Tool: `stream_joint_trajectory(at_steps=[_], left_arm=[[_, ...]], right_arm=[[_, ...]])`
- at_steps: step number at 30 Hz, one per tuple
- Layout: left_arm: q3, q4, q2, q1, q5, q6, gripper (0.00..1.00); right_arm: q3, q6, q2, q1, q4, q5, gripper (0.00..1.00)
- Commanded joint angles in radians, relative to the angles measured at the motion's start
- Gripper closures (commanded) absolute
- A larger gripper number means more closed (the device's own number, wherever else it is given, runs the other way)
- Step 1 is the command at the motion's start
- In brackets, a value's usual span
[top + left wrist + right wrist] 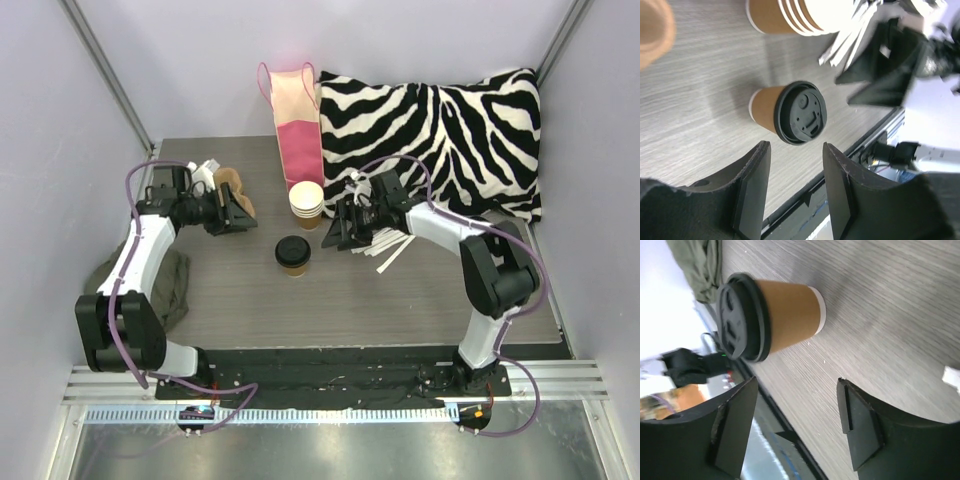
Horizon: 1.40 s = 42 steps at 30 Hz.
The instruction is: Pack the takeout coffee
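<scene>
At the far left a green cloth [172, 292] is draped over the counter [400, 310] edge, clear of the work. The left gripper [796, 152] is held well up beside the tan cup carrier [234, 183], its jaws parted with nothing between them, probably so that a cup can be received. The kraft-brown coffee cup [293, 254], capped with a black lid [801, 112], is stood upright near the middle of the counter, between the two grippers and touched by neither. In the left wrist view it lies just ahead of the parted jaws. Behind it, a stack of brown cups with white insides [307, 201] is set just in front of the pink paper bag [297, 120], which is propped upright, presumably for loading from above. The right gripper [796, 390] is likewise spread wide and empty, just right of the stack, with the capped cup ahead of it and a little apart. Pale sticks [392, 250] are scattered beneath that arm, and a zebra-striped pillow [440, 125] is leaned against the back wall.
</scene>
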Motion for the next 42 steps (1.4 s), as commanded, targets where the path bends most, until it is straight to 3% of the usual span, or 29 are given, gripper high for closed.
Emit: stream_joint_trajectory(at_steps=[1, 5, 11, 16, 29, 34, 39, 42], left_arm=[[-0.002, 0.087, -0.023, 0.044, 0.029, -0.076, 0.5], [0.018, 0.115, -0.034, 0.107, 0.029, -0.109, 0.49], [0.038, 0.113, -0.057, 0.156, 0.0, -0.104, 0.42], [0.054, 0.109, -0.062, 0.161, -0.084, -0.057, 0.32], [0.234, -0.006, 0.075, 0.181, -0.317, 0.058, 0.31], [0.361, -0.083, 0.213, 0.181, -0.423, 0.102, 0.35], [0.415, -0.088, 0.305, 0.176, -0.469, 0.072, 0.56], [0.444, -0.086, 0.354, 0.16, -0.489, 0.066, 0.61]], right_arm=[[-0.005, -0.179, -0.125, 0.08, -0.056, 0.134, 0.26], [-0.016, -0.219, -0.129, 0.221, -0.07, 0.294, 0.25], [0.031, -0.134, -0.073, 0.318, -0.035, 0.453, 0.25], [0.097, -0.077, -0.001, 0.338, 0.004, 0.477, 0.25], [0.303, -0.026, 0.163, 0.335, 0.03, 0.576, 0.26], [0.328, -0.028, 0.151, 0.332, 0.022, 0.532, 0.25], [0.318, -0.096, 0.079, 0.321, -0.065, 0.371, 0.25], [0.297, -0.139, 0.023, 0.315, -0.117, 0.29, 0.25]])
